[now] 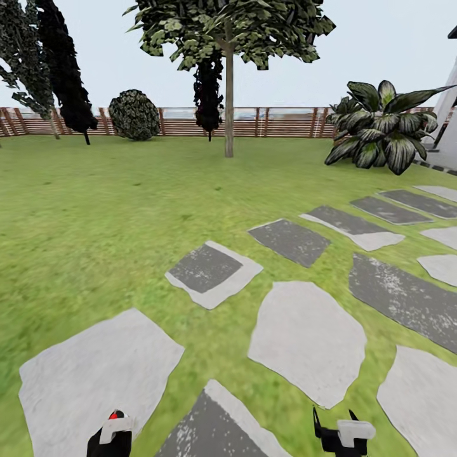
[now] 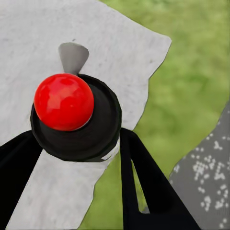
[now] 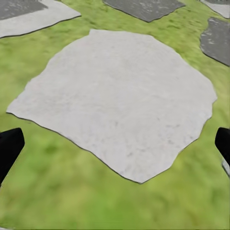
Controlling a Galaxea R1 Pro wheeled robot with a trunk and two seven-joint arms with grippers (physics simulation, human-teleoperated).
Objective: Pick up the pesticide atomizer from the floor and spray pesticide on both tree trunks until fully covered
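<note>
My left gripper [image 1: 113, 437] is shut on the pesticide atomizer [image 2: 63, 101], a black body with a round red cap and a small grey nozzle, held low over a pale slab [image 1: 95, 374]. In the head view its red cap [image 1: 115, 415] peeks out above the hand. Both black fingers [image 2: 139, 167] press its sides. My right gripper [image 1: 334, 433] is open and empty above grass and a pale slab [image 3: 120, 100]. One tall tree stands far ahead on the lawn, with a beige-grey trunk [image 1: 228, 108] and a mottled green crown [image 1: 235, 28].
Grey and pale paving slabs [image 1: 212, 273] cross the grass from front to right. A slatted wooden fence [image 1: 178, 122] runs along the back, with dark conifers [image 1: 66, 70], a round bush [image 1: 134, 115] and a broad-leaved plant [image 1: 381, 130]. A white structure [image 1: 447, 120] stands at the right edge.
</note>
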